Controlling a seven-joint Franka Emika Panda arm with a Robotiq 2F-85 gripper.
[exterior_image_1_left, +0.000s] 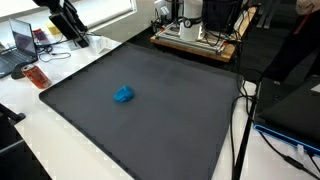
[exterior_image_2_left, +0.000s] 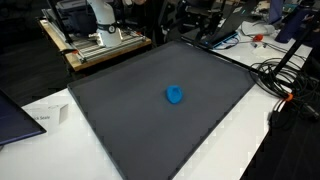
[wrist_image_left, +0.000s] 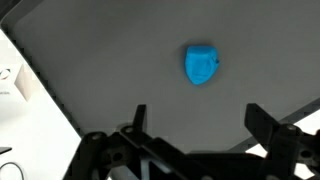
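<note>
A small blue lump (wrist_image_left: 202, 65), smooth, rounded and slightly heart-shaped (soft-looking, perhaps foam or rubber), lies alone near the middle of a flat, matte dark-grey mat (wrist_image_left: 100, 70). In the wrist view it sits at twelve o'clock from the black metal gripper (wrist_image_left: 197, 125), well apart from it. The jaws stand wide apart, holding nothing.

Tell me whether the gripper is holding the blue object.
No, the gripper is open and empty; the blue object lies apart from it on the dark mat.
</note>
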